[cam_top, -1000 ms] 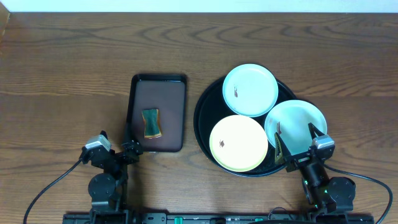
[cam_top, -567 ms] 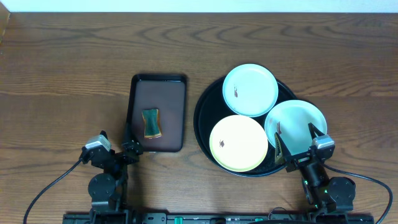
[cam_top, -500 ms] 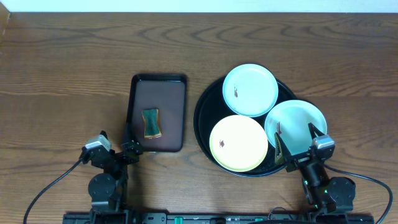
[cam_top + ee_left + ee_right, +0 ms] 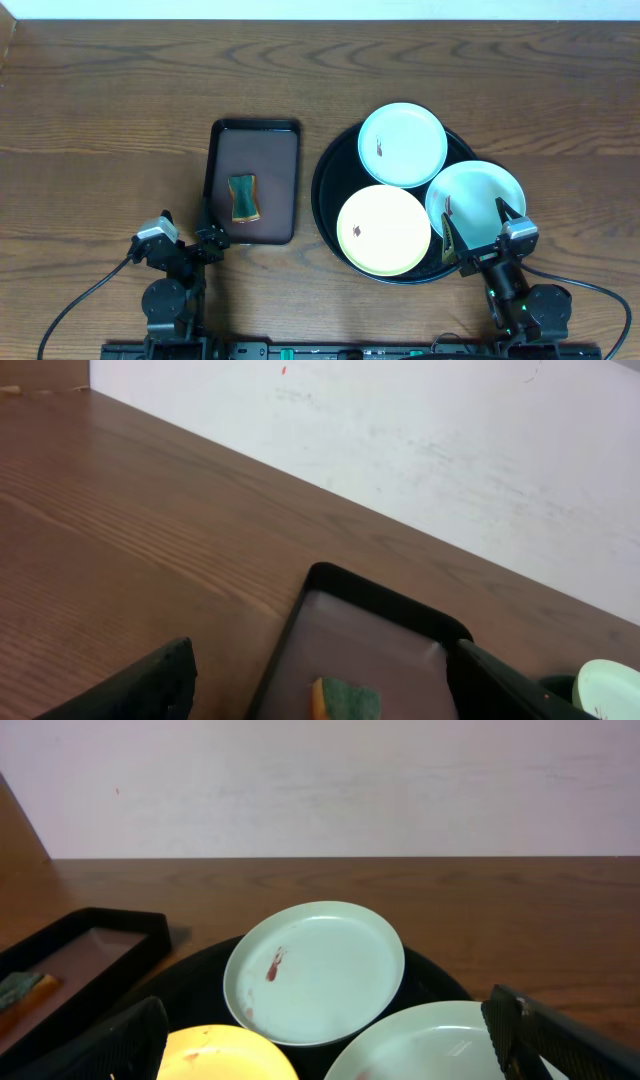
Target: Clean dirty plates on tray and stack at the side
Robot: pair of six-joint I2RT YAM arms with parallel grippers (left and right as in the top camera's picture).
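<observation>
The round black tray [image 4: 330,190] holds three plates: a mint plate [image 4: 402,144] at the back with a dark smudge, a yellow plate [image 4: 383,229] at the front, and a mint plate [image 4: 478,200] at the right lapping over the rim. My right gripper [image 4: 484,228] is open at the near edge of that right plate; its fingers frame the plates in the right wrist view [image 4: 330,1040]. My left gripper [image 4: 185,232] is open and empty by the near left corner of the brown tray.
A small rectangular dark brown tray [image 4: 255,145] lies left of the black tray, with a green and orange sponge [image 4: 243,197] in it, also seen in the left wrist view [image 4: 345,700]. Bare wood tabletop [image 4: 110,130] spreads to the left and back.
</observation>
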